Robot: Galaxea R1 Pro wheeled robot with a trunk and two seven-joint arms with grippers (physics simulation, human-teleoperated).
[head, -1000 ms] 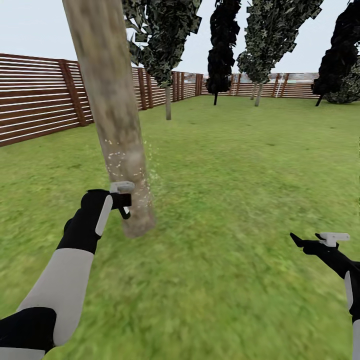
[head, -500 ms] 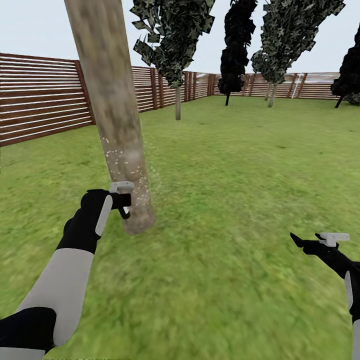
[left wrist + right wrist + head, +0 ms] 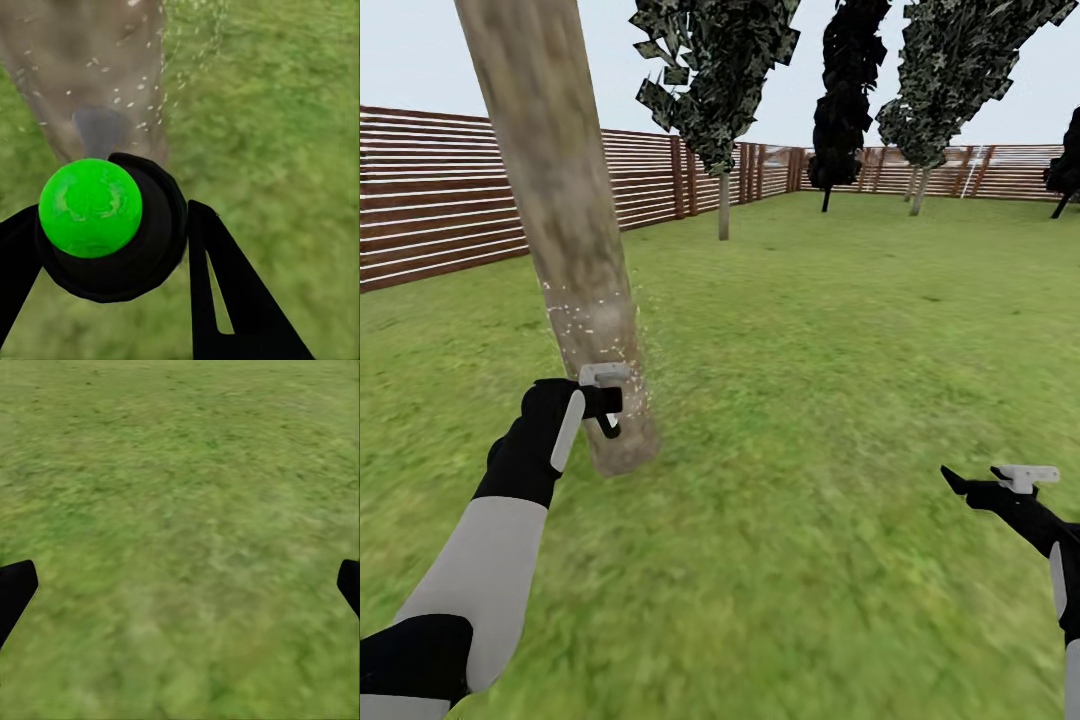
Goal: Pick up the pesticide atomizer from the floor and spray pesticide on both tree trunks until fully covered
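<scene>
A thick, leaning, mottled grey-brown tree trunk [image 3: 565, 220] rises from the lawn at the left of the head view. Close against its lower part is my left gripper [image 3: 604, 404], shut on the pesticide atomizer [image 3: 603, 376], whose whitish head faces the bark. In the left wrist view the atomizer's green dot [image 3: 90, 206] sits between the black fingers [image 3: 217, 292], with the trunk [image 3: 82, 67] just beyond. White pesticide specks [image 3: 592, 312] dot the lower trunk and drift off its edge [image 3: 142, 105]. My right gripper [image 3: 982, 487] hovers low at the right, open over bare grass [image 3: 180, 510].
A brown slatted fence [image 3: 440, 215] rings the lawn at the left and back. A thin-trunked tree [image 3: 723, 205] and dark columnar trees [image 3: 840, 120] stand far behind. Open grass [image 3: 840, 360] spreads to the right of the trunk.
The whole view has shifted, so the trunk now stands further left and the far trees further right in the picture. Both arms keep the same pose. Specks still show on the trunk.
</scene>
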